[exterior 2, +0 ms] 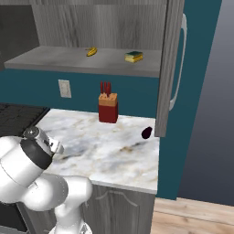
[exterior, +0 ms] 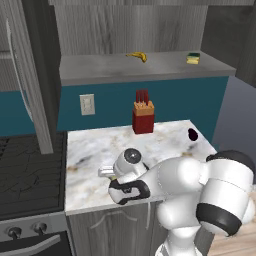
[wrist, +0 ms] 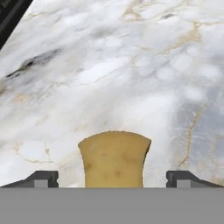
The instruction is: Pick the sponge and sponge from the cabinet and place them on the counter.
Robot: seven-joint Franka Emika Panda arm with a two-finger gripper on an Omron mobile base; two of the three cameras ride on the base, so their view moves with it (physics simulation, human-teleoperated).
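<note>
Left base view: the green-topped sponge (exterior: pixel 193 58), a small yellow rectangle with a dark green upper face, is sitting on the grey shelf of the cabinet (exterior: pixel 150 70), near its right end. A banana (exterior: pixel 137 56) is lying on the same shelf, well apart to the sponge's left. Below, the arm is bending low over the front of the marble counter (exterior: pixel 165 137), where a red knife block (exterior: pixel 143 118) is standing at the back and a dark object (exterior: pixel 192 133) is lying near the right edge.

Right base view: the same sponge (exterior 2: pixel 134 56) and banana (exterior 2: pixel 92 51) are resting on the shelf behind an open cabinet door (exterior 2: pixel 170 64). The stovetop (exterior 2: pixel 18 116) is adjoining the counter's left side.

Hand view: the tan sponge (wrist: pixel 114 158), tan-yellow with sides curving inward, is lying flat on the counter (wrist: pixel 131 74). The gripper (wrist: pixel 114 178) is standing wide open, its fingertips (wrist: pixel 42 178) spaced clear of the sponge on either side, gripping nothing.
</note>
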